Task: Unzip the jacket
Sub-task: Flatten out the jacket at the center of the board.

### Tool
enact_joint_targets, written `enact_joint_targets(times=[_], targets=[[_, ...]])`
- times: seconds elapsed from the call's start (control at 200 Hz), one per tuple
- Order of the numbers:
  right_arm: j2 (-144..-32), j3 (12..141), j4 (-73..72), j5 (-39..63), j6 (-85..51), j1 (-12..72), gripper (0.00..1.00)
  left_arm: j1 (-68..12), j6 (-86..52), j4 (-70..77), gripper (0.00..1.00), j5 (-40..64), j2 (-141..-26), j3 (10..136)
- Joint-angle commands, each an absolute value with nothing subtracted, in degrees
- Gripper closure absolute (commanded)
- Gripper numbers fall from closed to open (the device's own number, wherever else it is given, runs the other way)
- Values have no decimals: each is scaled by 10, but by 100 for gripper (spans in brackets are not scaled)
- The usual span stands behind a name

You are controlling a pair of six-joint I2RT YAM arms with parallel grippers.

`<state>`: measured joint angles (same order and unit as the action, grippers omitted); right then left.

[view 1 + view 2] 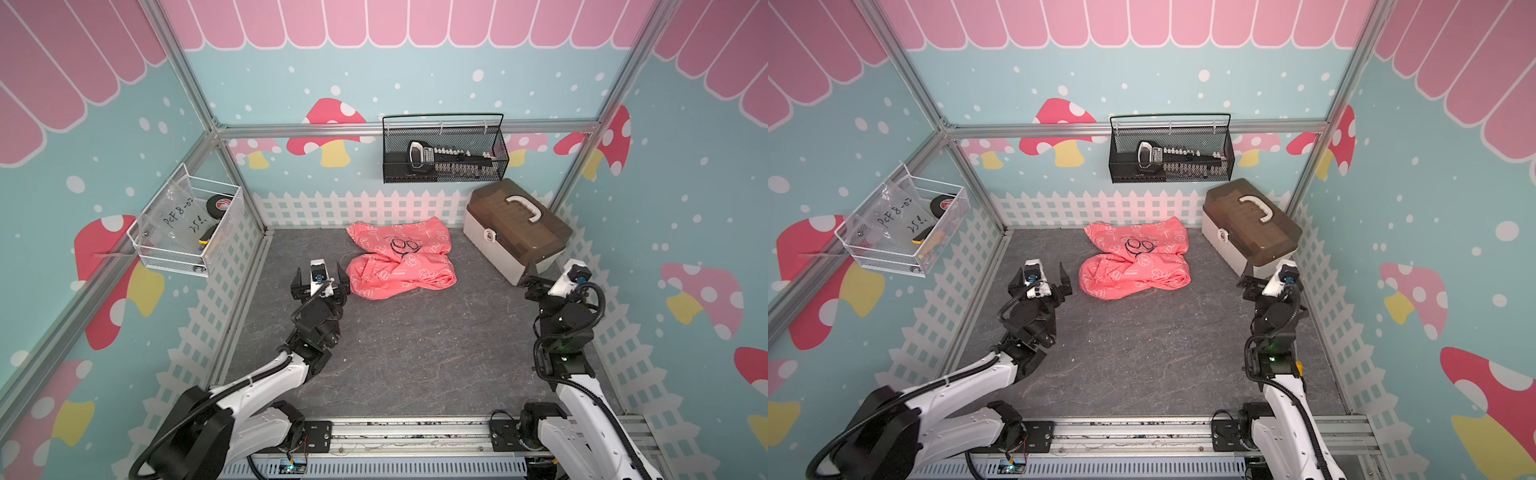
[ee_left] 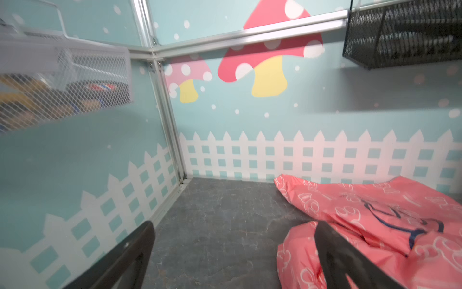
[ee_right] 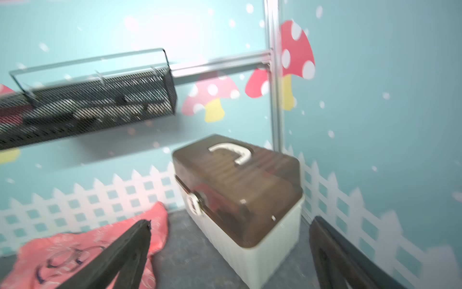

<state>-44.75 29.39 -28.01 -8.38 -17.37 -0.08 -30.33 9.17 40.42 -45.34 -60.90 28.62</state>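
Left pincer point(image 1: 320, 273): was held wide open, nothing gripped.
Right pincer point(image 1: 528, 278): was likewise spread, empty.
Jacket point(image 1: 401, 259): was seen crumpled just beside the former, well apart from the latter.
Progress: unzipping was judged not begun.

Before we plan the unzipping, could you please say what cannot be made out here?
Zipper of the jacket: hidden in crumpled folds, both top views.
Part of the jacket: cut off by the left wrist view's edge.
Contents of the black basket: blurred, right wrist view.
Contents of the box: hidden by its dark lid.
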Motion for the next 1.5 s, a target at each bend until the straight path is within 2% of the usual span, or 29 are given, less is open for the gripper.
enact_joint_targets(times=[0.0, 0.15, 0.26, 0.44, 0.525, 0.625, 0.981, 1.141, 1.206, 1.336, 1.496], targets=[[-520, 395, -96, 85, -207, 3, 2, -295, -72, 115, 0, -461, -542, 369], [-602, 442, -63, 144, -170, 70, 5, -293, -198, -101, 0, -410, -554, 465], [-684, 496, 3, 84, -103, 171, 7, -292, -231, -202, 1, -353, -594, 517], [-846, 601, 69, 36, -69, 255, 5, -284, -259, -213, 1, -202, -627, 520], [-934, 667, 112, 21, -41, 291, 3, -282, -282, -240, 5, -160, -659, 533], [-1011, 732, 135, -35, -16, 332, 3, -280, -298, -255, 0, -133, -691, 539], [-1230, 970, 227, -93, 20, 387, 4, -245, -324, -266, 0, -106, -711, 513], [-1310, 1052, 279, -123, 33, 397, 8, -218, -330, -273, 0, -76, -720, 508], [-1330, 1074, 294, -127, 35, 397, 16, -209, -336, -270, 0, -59, -727, 506], [-1341, 1094, 303, -149, 25, 398, 59, -201, -348, -243, 0, -30, -731, 489], [-1296, 1084, 302, -175, 34, 406, 91, -202, -359, -204, 0, -13, -719, 463]])
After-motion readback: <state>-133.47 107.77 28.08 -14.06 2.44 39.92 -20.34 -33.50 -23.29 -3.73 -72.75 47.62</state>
